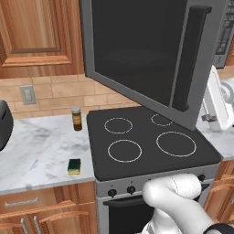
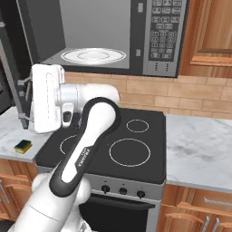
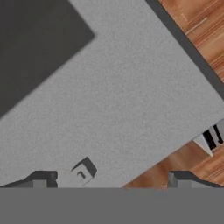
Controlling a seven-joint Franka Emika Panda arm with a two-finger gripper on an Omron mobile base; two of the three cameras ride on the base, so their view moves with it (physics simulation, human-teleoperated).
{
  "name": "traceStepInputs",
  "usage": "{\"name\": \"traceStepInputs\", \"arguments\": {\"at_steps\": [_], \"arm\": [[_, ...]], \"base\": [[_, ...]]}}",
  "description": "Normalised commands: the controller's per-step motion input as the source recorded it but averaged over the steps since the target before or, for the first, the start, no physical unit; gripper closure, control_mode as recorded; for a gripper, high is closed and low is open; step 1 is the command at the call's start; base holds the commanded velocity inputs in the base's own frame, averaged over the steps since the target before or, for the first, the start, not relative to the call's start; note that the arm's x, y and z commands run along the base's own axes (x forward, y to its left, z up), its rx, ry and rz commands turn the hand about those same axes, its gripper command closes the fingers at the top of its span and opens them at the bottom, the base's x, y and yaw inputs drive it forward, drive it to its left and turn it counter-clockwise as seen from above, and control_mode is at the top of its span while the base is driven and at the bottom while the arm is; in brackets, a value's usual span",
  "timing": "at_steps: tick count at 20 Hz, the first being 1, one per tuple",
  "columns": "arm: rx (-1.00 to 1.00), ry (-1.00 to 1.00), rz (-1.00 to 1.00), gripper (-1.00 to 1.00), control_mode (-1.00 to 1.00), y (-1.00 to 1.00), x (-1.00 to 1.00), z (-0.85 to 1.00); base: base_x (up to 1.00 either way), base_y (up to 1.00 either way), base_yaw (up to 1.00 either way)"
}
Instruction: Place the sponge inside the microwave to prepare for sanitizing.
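Observation:
The sponge, yellow with a dark green top, lies on the marble counter left of the stove, near its front edge; the right base view shows the sponge at far left. The microwave hangs above the stove with its grey inside and white round plate showing. Its dark glass door is swung partly open to the left. My gripper is open and empty, up against the door's inner side, well above the sponge. In the hand view the gripper faces the door's grey frame.
A brown spice jar stands at the back of the left counter. The black stovetop with white rings lies under the microwave. A dark rounded appliance sits at the far left. More marble counter extends right of the stove.

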Motion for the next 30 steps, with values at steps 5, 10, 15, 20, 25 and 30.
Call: {"name": "traceStepInputs", "arguments": {"at_steps": [5, 10, 15, 20, 25, 30], "arm": [[-0.16, -0.07, -0.32, -1.00, -1.00, 0.94, -0.43, 0.01], [-0.16, -0.09, -0.37, -1.00, -1.00, 0.98, -0.25, 0.00], [-0.15, -0.07, -0.34, -1.00, -1.00, 0.93, -0.10, 0.00], [-0.14, -0.01, -0.29, -1.00, -1.00, 0.64, 0.00, 0.00], [-0.15, 0.00, -0.12, -1.00, -1.00, 0.11, 0.00, 0.00], [-0.15, 0.00, -0.13, -1.00, -1.00, 0.00, 0.00, 0.00]], "base": [[0.00, 0.00, 0.00], [0.00, 0.00, 0.00], [0.00, 0.00, 0.00], [0.00, 0.00, 0.00], [0.00, 0.00, 0.00], [0.00, 0.00, 0.00]]}}
